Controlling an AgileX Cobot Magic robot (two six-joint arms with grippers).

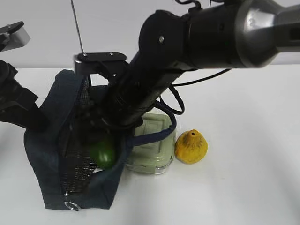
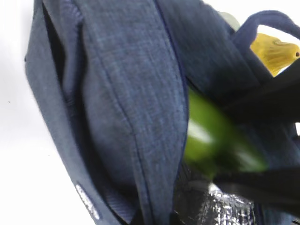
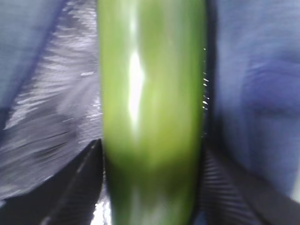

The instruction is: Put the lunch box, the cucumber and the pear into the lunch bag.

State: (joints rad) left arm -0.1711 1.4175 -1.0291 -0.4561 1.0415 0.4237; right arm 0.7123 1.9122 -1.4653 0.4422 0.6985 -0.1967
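The navy lunch bag (image 1: pixel 47 150) stands open at the left, its silver lining (image 3: pixel 51 117) showing. My right gripper (image 1: pixel 101 136) reaches down into it, letting go of the green cucumber (image 1: pixel 104 153), whose lower end is inside the opening. In the right wrist view the cucumber (image 3: pixel 150 93) fills the middle with a black finger (image 3: pixel 86 187) on each side. The lunch box (image 1: pixel 152 140) sits on the table against the bag's right side. The pear (image 1: pixel 191 147) lies right of it. My left gripper (image 1: pixel 28 119) is at the bag's left wall, and a fold of fabric (image 2: pixel 126 93) runs into its jaws.
One loop handle (image 1: pixel 157 133) of the bag drapes over the lunch box lid. The metal zip pull (image 1: pixel 71 205) hangs at the bag's front corner. White table (image 1: pixel 253 178) stretches to the right and front. The right arm's cable (image 1: pixel 178 101) loops above the lunch box.
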